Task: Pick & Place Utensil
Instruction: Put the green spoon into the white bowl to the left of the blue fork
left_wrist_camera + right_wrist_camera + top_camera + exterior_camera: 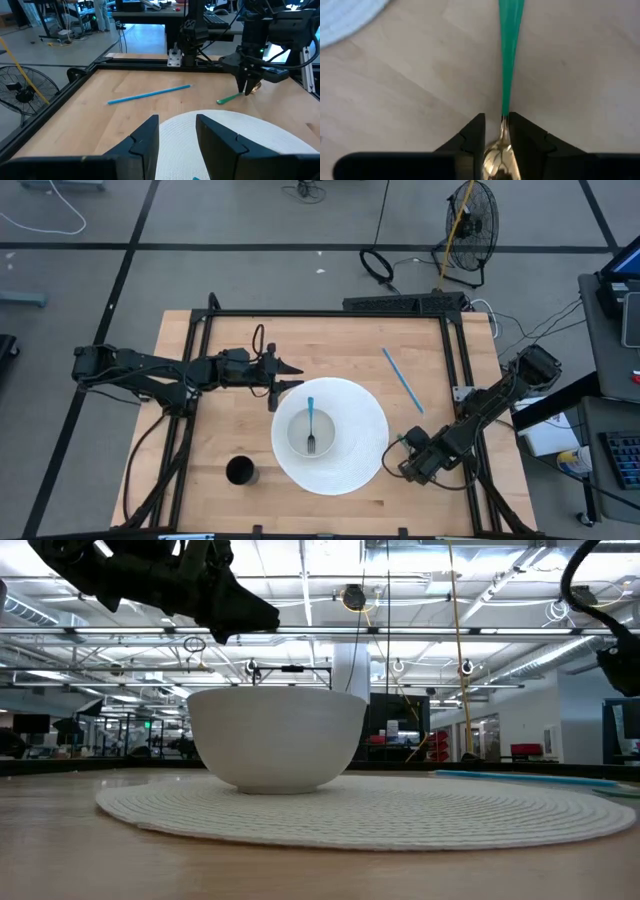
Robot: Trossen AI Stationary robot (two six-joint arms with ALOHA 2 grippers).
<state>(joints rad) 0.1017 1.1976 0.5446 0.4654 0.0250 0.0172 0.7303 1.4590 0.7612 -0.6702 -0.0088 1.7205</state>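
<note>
**Right gripper poised over the green-handled spoon at the bench's right edge**

The right gripper [415, 463] is low at the right side of the bench [200, 480], just off the right rim of the round white placemat [355, 465]. Its wrist view shows the green-handled spoon [509, 60] lying on the wood, its gold bowl and neck between the two dark fingers [470, 137]. The fingers stand narrowly parted on either side of the neck; whether they actually press it cannot be told.

The left gripper [287, 377] hovers above the far-left rim of the placemat, its fingers [145, 142] apart with nothing between them.

A white bowl [310, 432] sits left of the middle of the placemat, with a blue-handled fork [311, 425] lying inside it, tines toward the near edge. A blue straw [402, 380] lies bare on the wood toward the far right corner, well apart from the mat. A black cup [240, 471] stands near the bench's near edge, left of the placemat.
</note>
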